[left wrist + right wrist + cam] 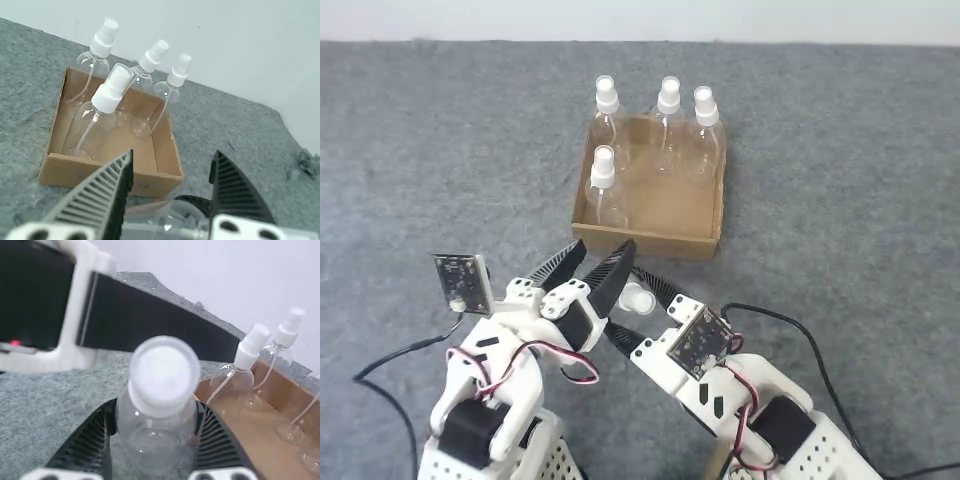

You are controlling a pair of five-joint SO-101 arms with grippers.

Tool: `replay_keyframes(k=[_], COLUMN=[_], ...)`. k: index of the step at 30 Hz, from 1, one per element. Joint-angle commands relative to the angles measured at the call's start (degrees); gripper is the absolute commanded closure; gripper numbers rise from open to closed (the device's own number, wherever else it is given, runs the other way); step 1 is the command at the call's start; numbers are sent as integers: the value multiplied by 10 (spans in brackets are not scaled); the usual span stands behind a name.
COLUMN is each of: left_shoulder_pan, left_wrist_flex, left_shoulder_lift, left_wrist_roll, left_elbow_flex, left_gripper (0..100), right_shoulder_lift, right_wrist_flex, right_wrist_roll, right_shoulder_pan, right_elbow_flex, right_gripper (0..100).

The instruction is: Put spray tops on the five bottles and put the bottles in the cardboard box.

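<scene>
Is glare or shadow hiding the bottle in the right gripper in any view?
High view: even light and soft shadows, but the bottle is mostly covered by the left gripper and right gripper. Right wrist view: no glare, and its white top faces the camera. Left wrist view: faint reflections on its clear body.

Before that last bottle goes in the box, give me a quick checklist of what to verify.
1. Top on held bottle: ok.
2. Right end effector shut on bottle: ok.
3. Four bottles standing in box: ok.
4. Bare floor at box's front right: ok.
5. Left end effector clear of the path: not ok; it is open, one finger between bottle and box.
</scene>
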Motion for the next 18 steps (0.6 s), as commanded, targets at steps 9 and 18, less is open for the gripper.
replay_keyframes(k=[9, 18], left_shoulder_pan=[-76, -133], left_wrist_flex=[7, -9], left_shoulder_lift=[-11, -10], left_wrist_roll=[18, 13], left_elbow_flex=[-42, -50], left_gripper=[769, 823], right_shoulder_lift=[-14, -14], right_wrist_flex=[5, 8], right_wrist_roll=[11, 11], right_shoulder_pan=[-7, -7], right_elbow_flex=[-4, 3], right_gripper=[993, 993])
